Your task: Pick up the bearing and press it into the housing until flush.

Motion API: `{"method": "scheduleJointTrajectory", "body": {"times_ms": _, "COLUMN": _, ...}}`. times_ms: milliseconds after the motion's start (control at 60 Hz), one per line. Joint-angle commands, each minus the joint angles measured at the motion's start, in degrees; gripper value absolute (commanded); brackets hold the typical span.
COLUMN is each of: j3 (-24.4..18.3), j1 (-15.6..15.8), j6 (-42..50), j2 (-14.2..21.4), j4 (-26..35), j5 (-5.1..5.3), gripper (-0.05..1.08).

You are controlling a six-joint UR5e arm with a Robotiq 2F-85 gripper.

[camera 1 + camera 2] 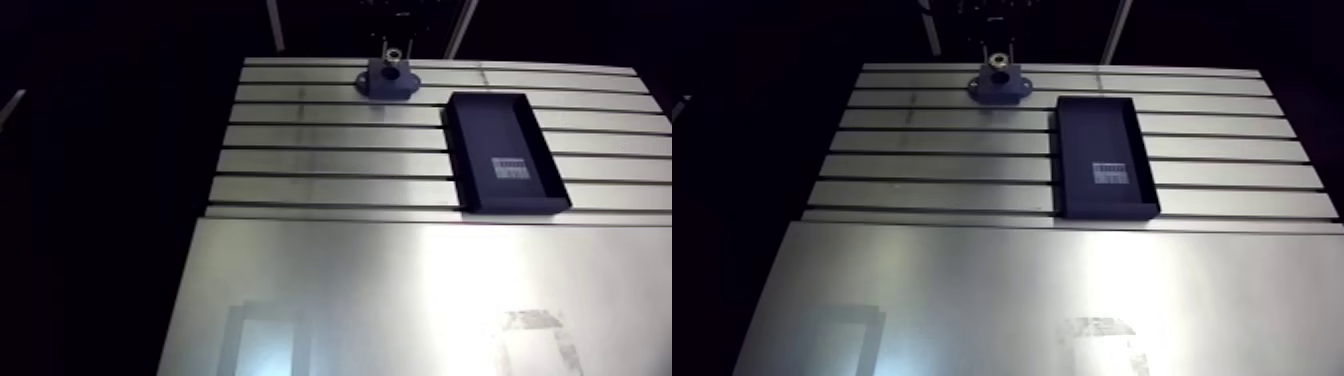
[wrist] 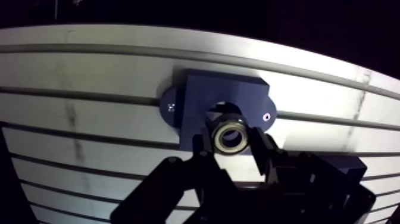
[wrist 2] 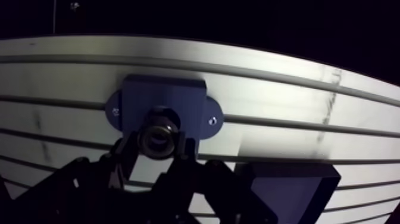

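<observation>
A dark blue housing (image 2: 220, 98) with two side flanges stands on the slotted table (image 1: 330, 160) near its far edge. In the wrist view my gripper (image 2: 231, 138) is shut on a shiny metal bearing (image 2: 230, 136), a ring with a dark centre held between the two black fingers. The bearing sits just over the housing's round bore, whose upper rim shows behind it. In the arm view the bearing (image 1: 393, 57) shows as a small bright ring right above the housing (image 1: 389, 80), and the gripper above it is lost in the dark.
A black rectangular tray (image 1: 503, 150) with a small white label lies on the table to the right of the housing. A smooth metal plate (image 1: 400, 290) covers the near part of the table. The table's far edge runs just behind the housing.
</observation>
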State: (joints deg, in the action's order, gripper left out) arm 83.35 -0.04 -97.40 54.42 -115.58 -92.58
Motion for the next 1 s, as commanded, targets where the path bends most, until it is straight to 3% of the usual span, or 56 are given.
{"method": "scheduleJointTrajectory", "body": {"times_ms": 17, "j3": -0.2, "j1": 0.1, "j6": 0.0, "j2": -0.4, "j4": -0.5, "j5": -0.10, "gripper": 0.76}}
{"method": "scheduleJointTrajectory", "body": {"times_ms": 1000, "j3": -0.1, "j1": 0.4, "j6": 0.0, "j2": -2.0, "j4": -0.7, "j5": -0.26, "gripper": 0.76}}
